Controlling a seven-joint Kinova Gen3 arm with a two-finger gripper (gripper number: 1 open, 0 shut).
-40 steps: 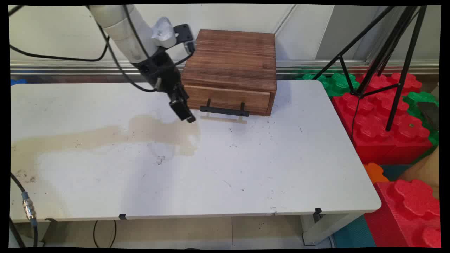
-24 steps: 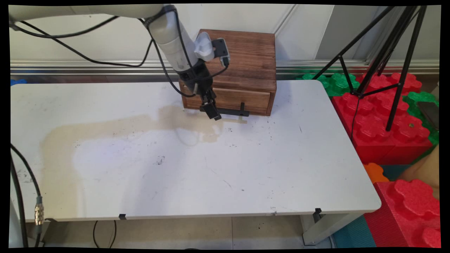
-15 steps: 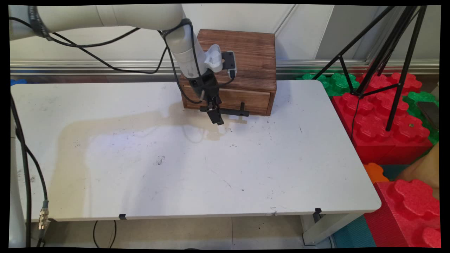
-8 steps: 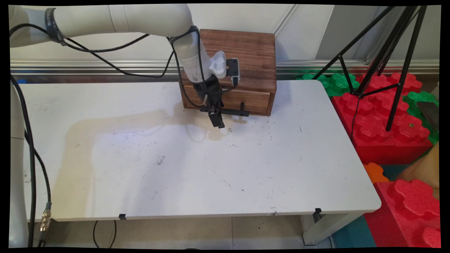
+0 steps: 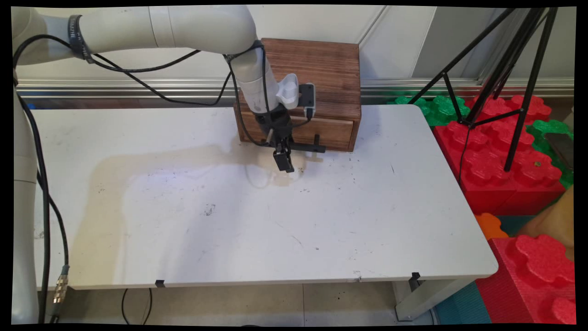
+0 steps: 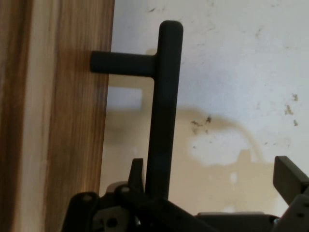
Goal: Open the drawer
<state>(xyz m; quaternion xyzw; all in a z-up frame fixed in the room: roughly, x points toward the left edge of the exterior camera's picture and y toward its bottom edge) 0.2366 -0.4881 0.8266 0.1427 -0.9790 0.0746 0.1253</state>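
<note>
In the main view the arm (image 5: 161,27) enters from the upper left of the frame and bends down at centre top, ending in the gripper (image 5: 284,162), which points down at the table (image 5: 183,220) just in front of the box (image 5: 308,87). The box is a dark wooden one at upper centre, against the wall, with a drawer (image 5: 321,131) in its lower front face and a black bar handle (image 5: 301,147) standing off that face on two posts. The gripper covers the handle's left end here, and this view does not show how its fingers stand. A tripod (image 5: 505,69) and red and green foam blocks (image 5: 505,161) fill the right side, well apart from the gripper. The hand view shows what the main view hides: the wooden drawer front (image 6: 53,116) fills the left of the frame, the handle (image 6: 164,111) runs up the middle from the linkage, with one post joining it to the wood at upper left, and the stained table (image 6: 241,72) lies to the right. The jaws stand wide open, with one finger (image 6: 136,175) in the gap between wood and bar, the other finger (image 6: 289,179) far off at lower right, so the bar lies between them, close to the left finger, and nothing is gripped.
</note>
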